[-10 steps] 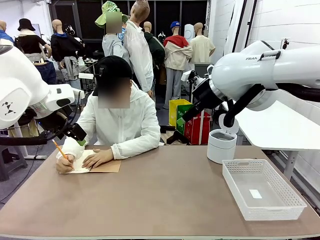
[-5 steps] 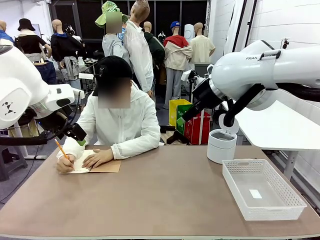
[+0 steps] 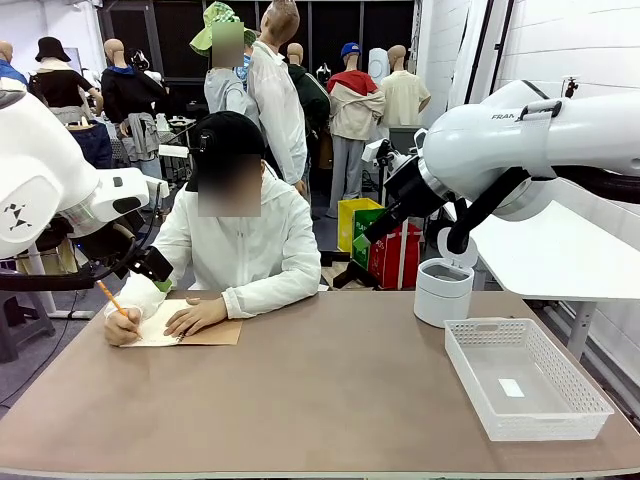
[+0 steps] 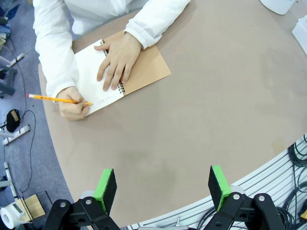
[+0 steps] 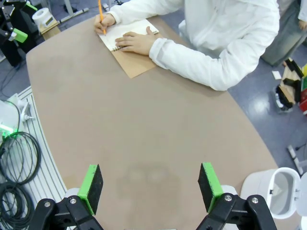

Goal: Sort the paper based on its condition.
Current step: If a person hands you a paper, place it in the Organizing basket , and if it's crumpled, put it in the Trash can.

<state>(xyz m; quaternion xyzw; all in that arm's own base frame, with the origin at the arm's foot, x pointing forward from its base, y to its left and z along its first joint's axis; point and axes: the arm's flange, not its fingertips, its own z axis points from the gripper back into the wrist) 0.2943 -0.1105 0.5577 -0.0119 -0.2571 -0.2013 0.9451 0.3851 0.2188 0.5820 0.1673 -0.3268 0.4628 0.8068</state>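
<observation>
Apparently a robotics lab: white robot arms (image 3: 520,140) flank a brown table (image 3: 330,400), with coiled black cables (image 5: 21,135) beside a ribbed metal base (image 5: 45,158).

The person's writing hand (image 3: 121,328) has slid slightly toward the left edge of the notebook (image 3: 215,335); the pencil (image 3: 108,296) has shifted left with it.

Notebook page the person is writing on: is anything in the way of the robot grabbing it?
Yes. The person's flat hand lies on the notebook page, and the other hand writes on it with a pencil. Otherwise only bare table separates it from the open left end effector and right end effector.
</observation>
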